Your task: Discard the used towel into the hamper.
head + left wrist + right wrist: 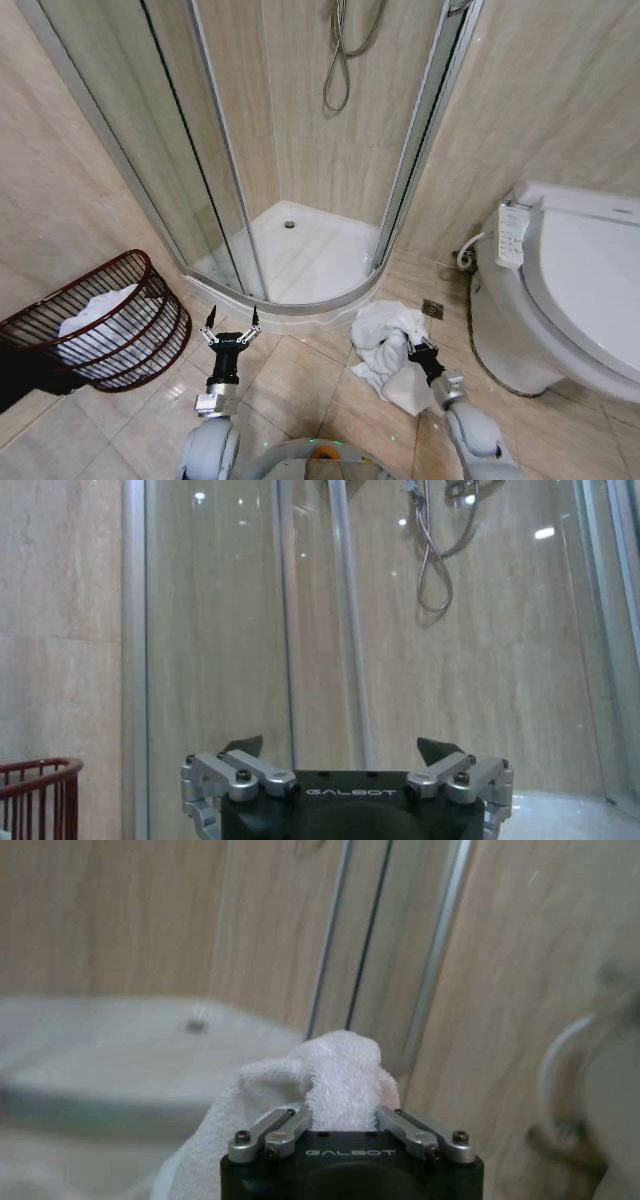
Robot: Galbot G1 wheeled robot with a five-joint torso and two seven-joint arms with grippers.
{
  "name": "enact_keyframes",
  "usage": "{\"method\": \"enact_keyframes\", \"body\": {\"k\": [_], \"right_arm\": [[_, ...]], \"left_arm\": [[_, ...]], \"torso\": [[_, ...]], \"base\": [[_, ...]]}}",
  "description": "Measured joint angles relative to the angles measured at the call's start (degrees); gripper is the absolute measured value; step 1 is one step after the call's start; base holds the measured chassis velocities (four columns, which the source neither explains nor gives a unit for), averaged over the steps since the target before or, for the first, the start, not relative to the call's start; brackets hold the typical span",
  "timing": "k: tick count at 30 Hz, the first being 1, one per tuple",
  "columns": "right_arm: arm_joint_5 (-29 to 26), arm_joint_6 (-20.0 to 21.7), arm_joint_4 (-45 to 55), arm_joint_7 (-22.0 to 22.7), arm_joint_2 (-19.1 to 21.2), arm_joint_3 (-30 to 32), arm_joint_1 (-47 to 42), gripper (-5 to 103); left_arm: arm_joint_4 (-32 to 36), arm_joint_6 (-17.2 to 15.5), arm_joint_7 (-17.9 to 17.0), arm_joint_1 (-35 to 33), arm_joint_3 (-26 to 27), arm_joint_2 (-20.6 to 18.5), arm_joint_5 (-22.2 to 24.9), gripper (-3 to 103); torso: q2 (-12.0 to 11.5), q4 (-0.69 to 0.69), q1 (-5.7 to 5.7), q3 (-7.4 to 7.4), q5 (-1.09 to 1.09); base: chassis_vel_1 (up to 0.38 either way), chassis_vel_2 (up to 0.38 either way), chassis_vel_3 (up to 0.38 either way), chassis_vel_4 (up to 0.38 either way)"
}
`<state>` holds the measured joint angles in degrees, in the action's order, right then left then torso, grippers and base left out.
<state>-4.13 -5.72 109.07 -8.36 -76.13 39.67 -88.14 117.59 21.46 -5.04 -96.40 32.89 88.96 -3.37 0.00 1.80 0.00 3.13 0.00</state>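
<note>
Now, right gripper (418, 349): clamped on white towel (385, 335) (floor, by toilet (560, 290))
left gripper (232, 322): fingers spread, empty
hamper (120, 320): left, holds white cloth

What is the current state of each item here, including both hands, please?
Towel: crumpled on the floor, gripped by the right hand.
Hamper: upright, white cloth inside.
Shower door: slid open.
Toilet lid: closed.
Left hand: open, empty.
Right hand: shut on the towel.
</note>
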Motion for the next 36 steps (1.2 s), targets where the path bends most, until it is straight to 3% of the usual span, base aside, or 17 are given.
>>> {"method": "enact_keyframes", "body": {"k": [12, 36], "right_arm": [[-0.70, -0.69, 17.75, 4.88, -1.88, 1.69, -7.70, 13], [3.41, -0.96, 26.70, 3.63, -5.56, -2.08, -11.63, 13]], "left_arm": [[-0.96, -0.51, -0.26, 0.78, -1.20, 0.56, 0.14, 100], [-1.48, -0.24, -0.07, 1.38, -0.76, 0.47, 0.41, 100]], "torso": [[0.00, 0.00, 0.00, 0.00, 0.00], [0.00, 0.00, 0.00, 0.00, -0.01]], "base": [[0.021, 0.019, 0.023, 0.020], [0.104, 0.099, 0.103, 0.102]]}}
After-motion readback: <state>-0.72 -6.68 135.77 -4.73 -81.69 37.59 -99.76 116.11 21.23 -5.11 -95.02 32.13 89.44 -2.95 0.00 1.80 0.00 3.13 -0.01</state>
